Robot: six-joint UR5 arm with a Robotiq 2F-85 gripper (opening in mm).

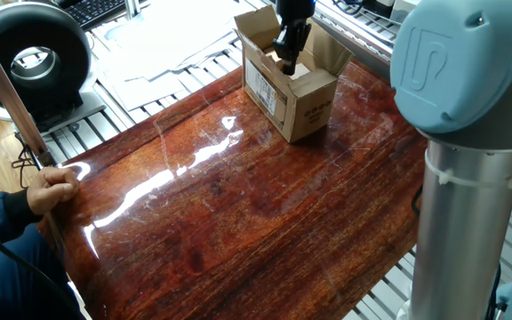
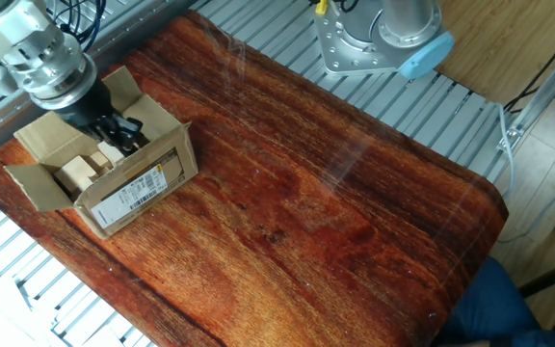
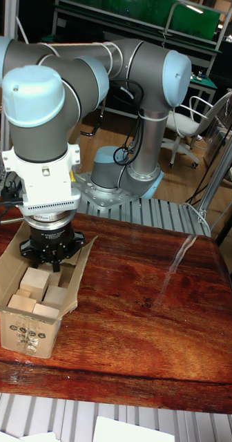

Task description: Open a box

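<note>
The box [image 1: 290, 96] is a small brown cardboard carton at the far end of the glossy wooden table [image 1: 238, 204], with its top flaps folded outward. In the other fixed view the box [image 2: 128, 178] shows a white label on its side and pale wooden blocks inside. My gripper [image 1: 285, 59] points down into the open top, its dark fingers close together among the blocks. From the other side the gripper [image 2: 123, 133] sits over one end of the opening. In the tall fixed view the box [image 3: 32, 331] stands under the wrist, with the fingertips in view.
A person's closed hand [image 1: 53, 187] rests at the table's near left edge. A black round device [image 1: 32, 55] and papers lie beyond the left side. The arm's base [image 2: 374, 39] is bolted on slatted metal [image 2: 287, 58] past the table. An office chair [image 3: 188, 124] stands behind.
</note>
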